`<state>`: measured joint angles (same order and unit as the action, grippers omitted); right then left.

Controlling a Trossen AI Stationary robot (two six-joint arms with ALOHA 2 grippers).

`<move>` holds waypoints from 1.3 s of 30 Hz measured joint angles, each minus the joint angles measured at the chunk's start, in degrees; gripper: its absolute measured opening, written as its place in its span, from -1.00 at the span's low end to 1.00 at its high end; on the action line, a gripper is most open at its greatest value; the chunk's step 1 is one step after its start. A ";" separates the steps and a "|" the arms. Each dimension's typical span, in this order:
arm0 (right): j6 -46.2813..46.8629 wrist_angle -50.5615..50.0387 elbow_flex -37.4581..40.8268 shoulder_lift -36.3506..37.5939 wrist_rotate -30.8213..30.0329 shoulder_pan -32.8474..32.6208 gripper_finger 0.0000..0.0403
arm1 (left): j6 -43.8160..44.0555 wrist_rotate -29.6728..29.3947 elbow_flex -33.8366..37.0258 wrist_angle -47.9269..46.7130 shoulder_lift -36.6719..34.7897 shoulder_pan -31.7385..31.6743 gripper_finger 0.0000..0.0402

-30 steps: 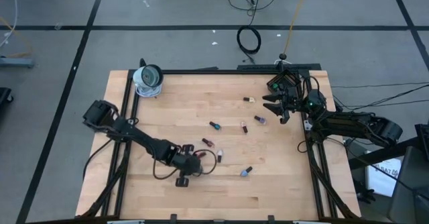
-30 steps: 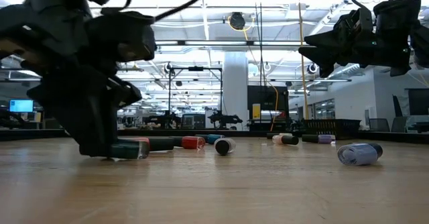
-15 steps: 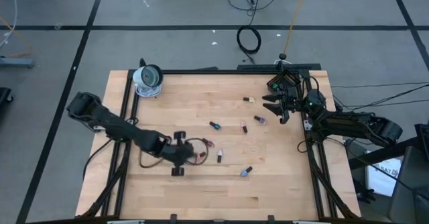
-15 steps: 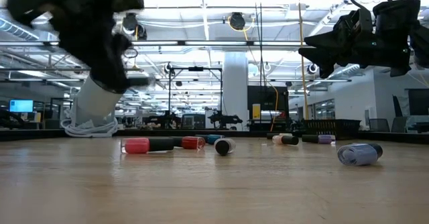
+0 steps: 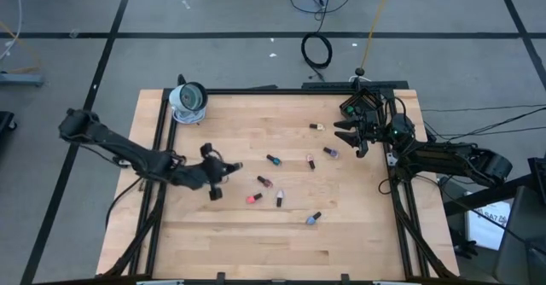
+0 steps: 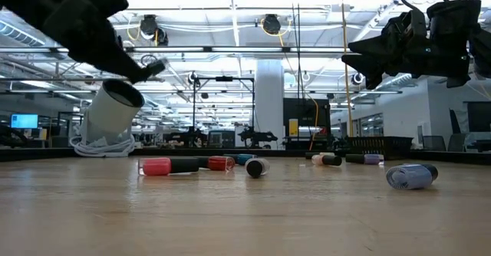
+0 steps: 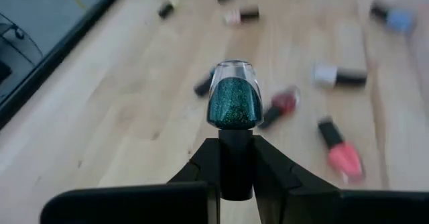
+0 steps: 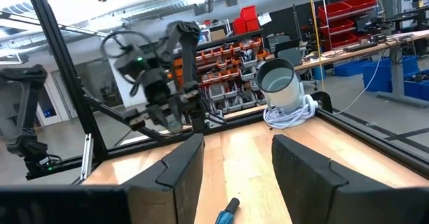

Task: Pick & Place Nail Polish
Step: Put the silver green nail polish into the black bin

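- Since the earlier frame my left end effector (image 5: pixel 223 167) has lifted off the counter (image 5: pixel 358 225) and swung back toward the white cup (image 5: pixel 189 99), leaving the pink bottle (image 5: pixel 253 199) lying behind.
- It's clamped on the cap of a green glitter bottle (image 7: pixel 233 102), held clear above the wood.
- Right end effector (image 5: pixel 345 130) waits by the far edge, fingers partly apart, empty.
- Risk, I reckon: a cap-only grip could let the bottle pivot or slip mid-swing.
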<state>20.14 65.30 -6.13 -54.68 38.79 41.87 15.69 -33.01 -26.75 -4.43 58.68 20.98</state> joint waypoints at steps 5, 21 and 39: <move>-0.26 -0.02 0.00 0.00 -0.18 0.02 -0.18 | 2.53 0.08 7.66 18.32 -6.62 -2.65 -0.81; 0.13 -1.14 0.00 0.00 -5.77 0.02 -0.18 | 3.59 34.86 8.94 43.92 -11.48 -10.26 -0.81; -0.04 -1.27 0.00 0.00 -5.77 0.02 -0.18 | 4.59 52.04 8.90 55.04 -11.44 -9.24 -0.81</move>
<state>20.10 64.03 -6.13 -54.68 33.01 41.89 20.27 19.03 -17.85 50.61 47.24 11.75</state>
